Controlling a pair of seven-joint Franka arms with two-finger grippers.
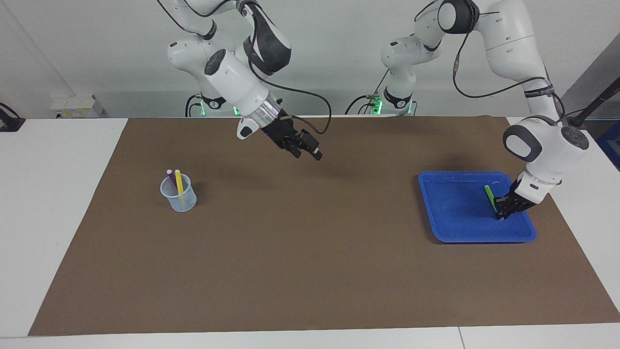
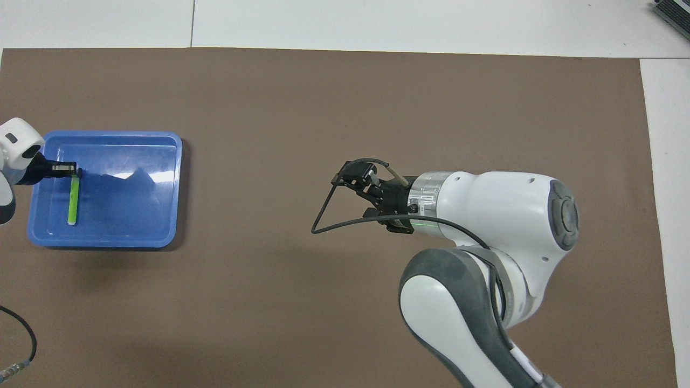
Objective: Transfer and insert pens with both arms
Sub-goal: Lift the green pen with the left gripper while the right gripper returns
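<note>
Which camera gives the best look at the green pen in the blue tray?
The overhead view: the green pen lies in full length in the blue tray, the left gripper at one end. The facing view shows the pen foreshortened, partly hidden by that gripper.

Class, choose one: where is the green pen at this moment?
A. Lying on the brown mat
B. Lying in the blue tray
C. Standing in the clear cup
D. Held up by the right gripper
B: the green pen lies in the blue tray, with the left gripper down at one end.
</note>
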